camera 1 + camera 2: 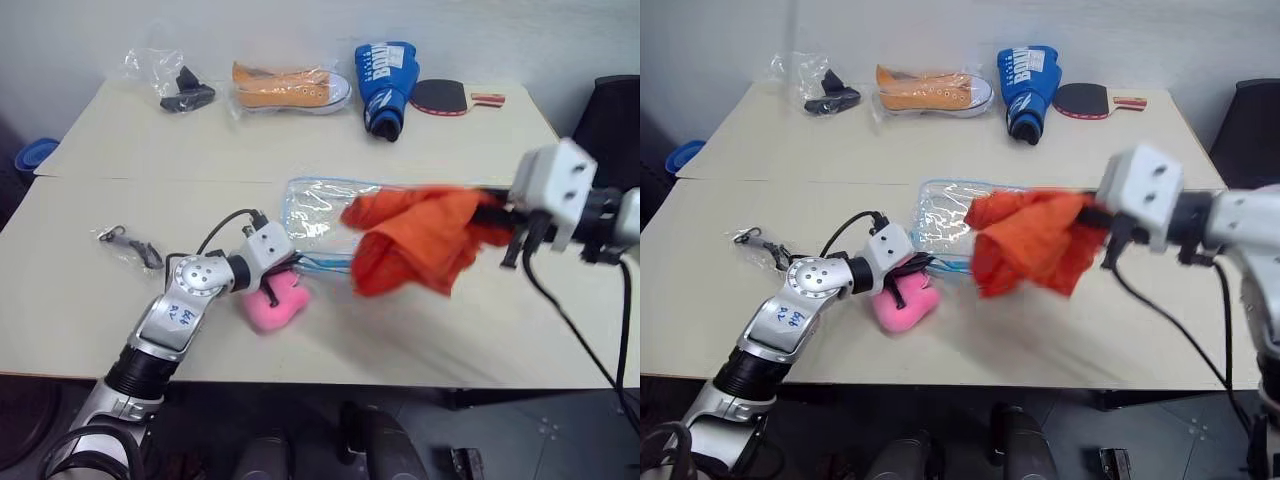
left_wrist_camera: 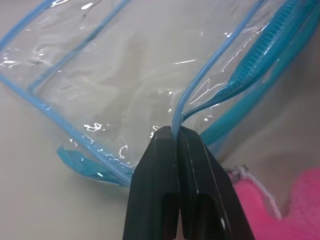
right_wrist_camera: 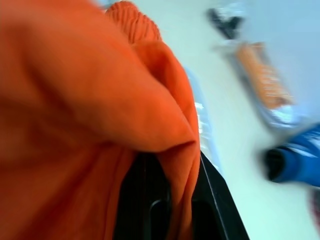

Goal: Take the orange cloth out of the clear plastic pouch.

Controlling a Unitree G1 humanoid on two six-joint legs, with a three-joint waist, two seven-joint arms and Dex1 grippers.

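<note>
Our right hand (image 1: 500,215) clenches the orange cloth (image 1: 420,245), hanging above the table (image 1: 420,330), apparently free of the clear plastic pouch (image 1: 315,215). Our left hand (image 2: 176,134) pins its edge; we should keep that firm.

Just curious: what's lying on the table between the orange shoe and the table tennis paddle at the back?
A blue boxing glove lies between the orange sneaker and the paddle, as the left eye view shows.
</note>
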